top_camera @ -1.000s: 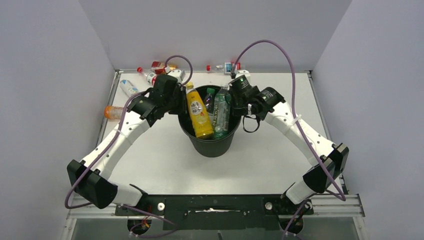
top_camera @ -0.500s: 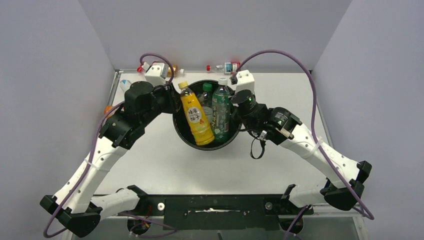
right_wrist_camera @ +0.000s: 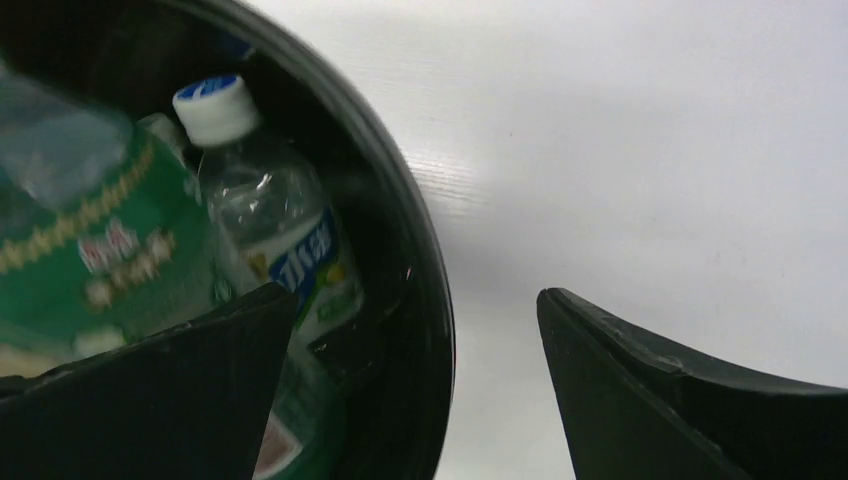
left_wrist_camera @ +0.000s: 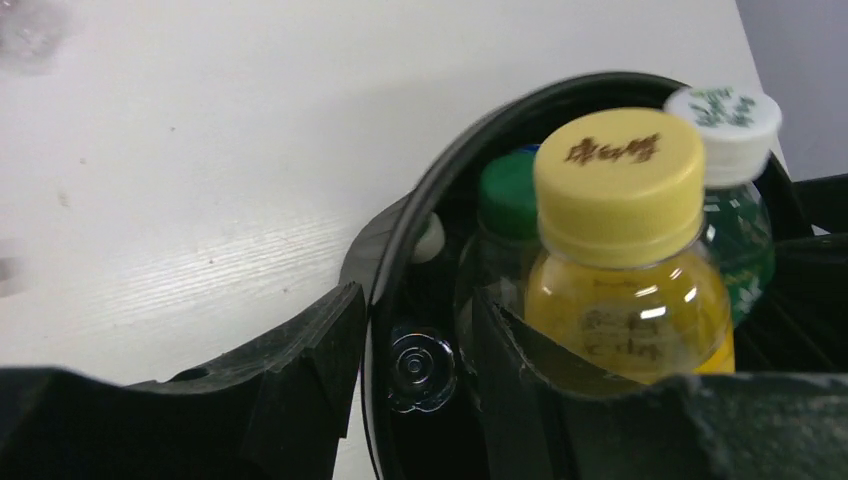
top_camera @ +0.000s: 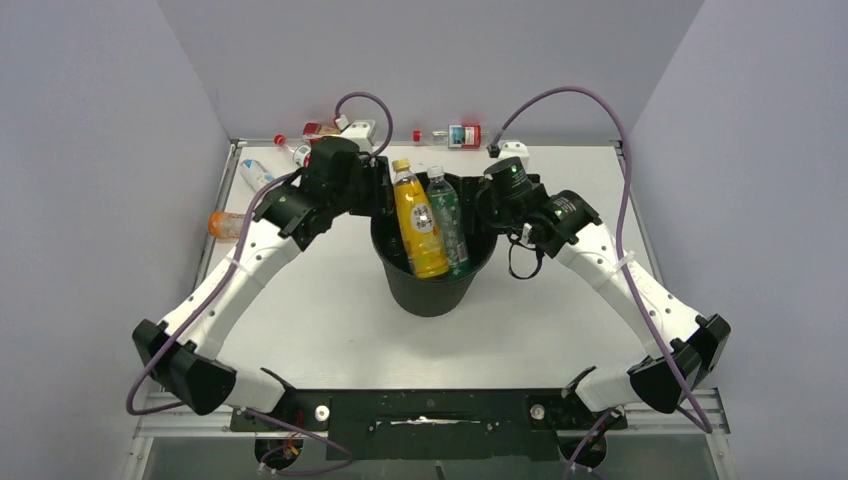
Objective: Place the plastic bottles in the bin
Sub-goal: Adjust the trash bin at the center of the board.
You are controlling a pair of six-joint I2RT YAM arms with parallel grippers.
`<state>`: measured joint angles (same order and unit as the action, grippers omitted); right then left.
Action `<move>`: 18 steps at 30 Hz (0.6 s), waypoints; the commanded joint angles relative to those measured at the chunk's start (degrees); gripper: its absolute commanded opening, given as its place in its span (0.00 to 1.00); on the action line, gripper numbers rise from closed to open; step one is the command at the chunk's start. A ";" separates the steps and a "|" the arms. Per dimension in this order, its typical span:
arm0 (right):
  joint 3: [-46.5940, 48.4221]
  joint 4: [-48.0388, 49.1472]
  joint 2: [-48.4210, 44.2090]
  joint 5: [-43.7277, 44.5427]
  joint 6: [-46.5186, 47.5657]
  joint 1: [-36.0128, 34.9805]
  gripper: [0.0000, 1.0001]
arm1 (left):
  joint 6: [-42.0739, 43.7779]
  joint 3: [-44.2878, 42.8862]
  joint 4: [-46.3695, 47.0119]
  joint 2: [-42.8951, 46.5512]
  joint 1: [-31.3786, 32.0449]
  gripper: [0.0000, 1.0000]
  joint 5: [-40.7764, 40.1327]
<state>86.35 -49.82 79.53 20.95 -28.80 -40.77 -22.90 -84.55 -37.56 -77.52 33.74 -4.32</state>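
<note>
top external | round black bin [top_camera: 430, 295] | yellow bottle [top_camera: 422, 230] leaning inside | left hand [left_wrist_camera: 415, 310] narrowly parted; right hand [right_wrist_camera: 415, 298] wide

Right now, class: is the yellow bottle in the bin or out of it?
In. The yellow bottle stands inside the bin, its cap poking above the rim beside a green-labelled bottle.

Black bin [top_camera: 430, 292] mid-table, yellow bottle [top_camera: 420, 225] and green-labelled bottle [top_camera: 449, 228] standing tilted inside, left gripper [top_camera: 381, 196] at its left rim, right gripper [top_camera: 486, 208] at its right rim; loose bottles [top_camera: 455, 134] along far edge, orange bottle [top_camera: 226, 224] far left.
</note>
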 commanded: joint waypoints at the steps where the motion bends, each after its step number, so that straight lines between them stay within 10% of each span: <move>1: -0.86 0.68 -0.39 -9.41 -4.07 3.12 0.98 | -1.58 -5.79 -4.99 -6.42 -0.20 0.45 4.56; 18: 8.07 -4.67 -2.39 -7.17 0.20 3.05 0.98 | -0.02 -2.29 -4.47 0.84 -10.83 0.71 3.83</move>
<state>92.58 -54.74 79.59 14.76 -30.81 -36.84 -24.71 -85.76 -42.48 -80.88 25.10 -0.38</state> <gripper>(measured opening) 0.977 0.691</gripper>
